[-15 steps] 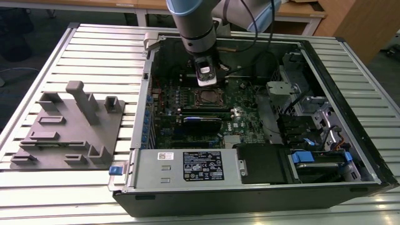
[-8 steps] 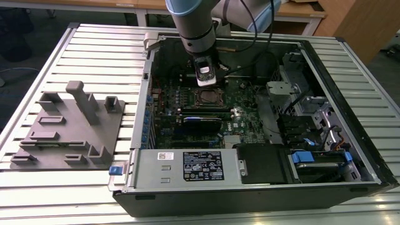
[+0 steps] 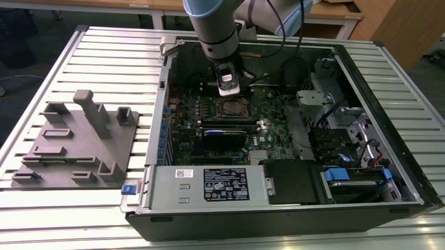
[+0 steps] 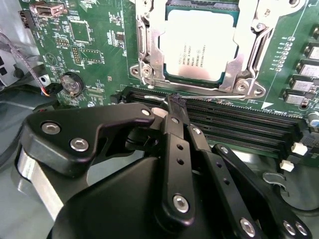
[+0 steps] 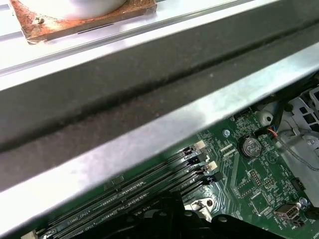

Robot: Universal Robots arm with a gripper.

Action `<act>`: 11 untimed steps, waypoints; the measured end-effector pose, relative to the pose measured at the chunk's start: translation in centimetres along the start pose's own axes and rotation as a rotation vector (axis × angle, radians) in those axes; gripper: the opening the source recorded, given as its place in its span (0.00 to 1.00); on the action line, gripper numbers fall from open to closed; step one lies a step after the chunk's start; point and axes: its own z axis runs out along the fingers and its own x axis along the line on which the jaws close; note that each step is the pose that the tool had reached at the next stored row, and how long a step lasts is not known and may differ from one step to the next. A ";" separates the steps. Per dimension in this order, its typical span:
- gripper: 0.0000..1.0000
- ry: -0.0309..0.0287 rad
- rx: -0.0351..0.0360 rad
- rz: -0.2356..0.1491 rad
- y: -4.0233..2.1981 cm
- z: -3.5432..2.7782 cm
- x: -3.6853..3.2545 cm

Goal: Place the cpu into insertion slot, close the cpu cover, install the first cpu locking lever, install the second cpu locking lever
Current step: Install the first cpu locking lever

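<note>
Open black computer case lying on the slatted aluminium table, with the green motherboard facing up. The small square silvery-grey cpu is seated in the black, metal-rimmed insertion slot, in the half of the board toward the case's far wall. The thin silver-grey cpu cover lies flat around it, framing the chip in its window.

The black end effector hangs directly over the socket's edge in the exterior view. In the second wrist view its fingers are drawn together to a narrow tip that meets the thin wire locking lever. The lever's long axis runs along the socket edge facing the long black memory slots and parallel to them. The cpu lies just beyond the tip, across that wire.

Whether the tip pinches the wire or only presses it cannot be told. The socket's far side is cut off, so the other lever's state cannot be judged. In the first wrist view the case's grey metal wall hides most of the board. A grey moulded fixture sits near the table's edge at the exterior view's left, close beside the case
</note>
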 end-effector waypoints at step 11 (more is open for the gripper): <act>0.11 -0.0055 -0.0078 -0.007 -0.04 0.00 0.08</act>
